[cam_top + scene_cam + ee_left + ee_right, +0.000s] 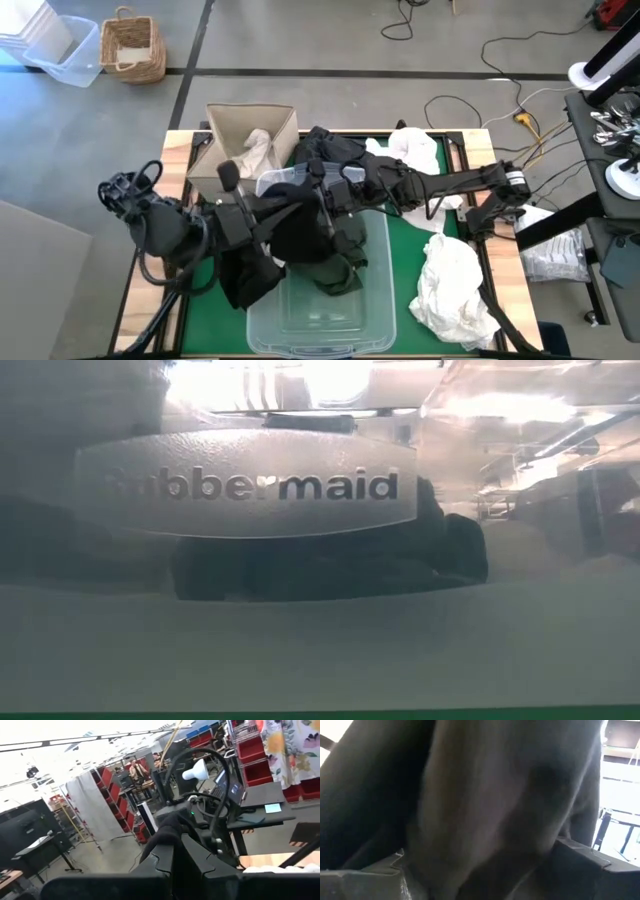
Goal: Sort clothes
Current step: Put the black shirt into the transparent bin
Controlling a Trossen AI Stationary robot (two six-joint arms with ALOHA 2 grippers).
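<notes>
Green felt tabletop (400, 250), and over my clear plastic tub (320, 320) that floppy black garment (300, 240) hangs pinched in the left gripper (289, 202), right gripper (335, 205) spread wide around a fold, so I'd grab bunched cloth.

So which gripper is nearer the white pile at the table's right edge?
Right. The right gripper is over the clear tub, mid-table; the left gripper is beside it, slightly farther from the white pile.
</notes>
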